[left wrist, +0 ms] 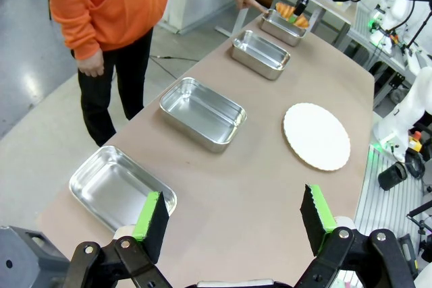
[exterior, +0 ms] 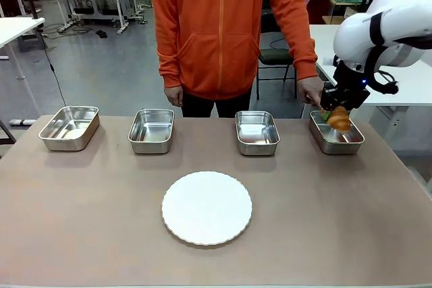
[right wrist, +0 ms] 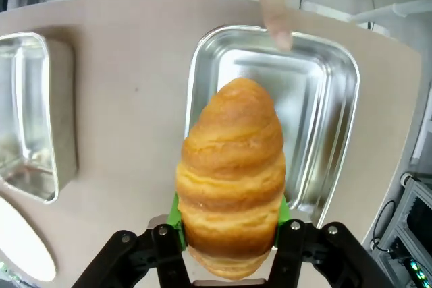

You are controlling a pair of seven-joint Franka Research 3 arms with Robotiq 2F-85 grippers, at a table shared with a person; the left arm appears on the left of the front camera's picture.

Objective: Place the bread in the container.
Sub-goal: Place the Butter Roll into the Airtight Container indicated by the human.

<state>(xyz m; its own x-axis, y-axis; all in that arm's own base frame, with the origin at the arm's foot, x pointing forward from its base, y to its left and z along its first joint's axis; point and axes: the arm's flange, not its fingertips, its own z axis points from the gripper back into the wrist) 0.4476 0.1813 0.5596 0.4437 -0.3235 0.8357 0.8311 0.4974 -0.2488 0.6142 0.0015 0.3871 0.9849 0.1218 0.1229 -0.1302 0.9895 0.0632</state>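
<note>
Bread: one golden croissant, clamped between the right gripper's fingers, held just above the container, the rightmost of four steel trays. Left of that container lies a white plate; at its far rim, a person's hand points. Left gripper: fingers apart, holding nothing.

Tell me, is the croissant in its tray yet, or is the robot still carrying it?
Picking up looks done: the right gripper is shut on the croissant. In hand: it holds the bread above the rightmost steel tray, where a person's finger touches the rim. Left: lower it, let go, pull away. The left gripper is open over the table.
</note>
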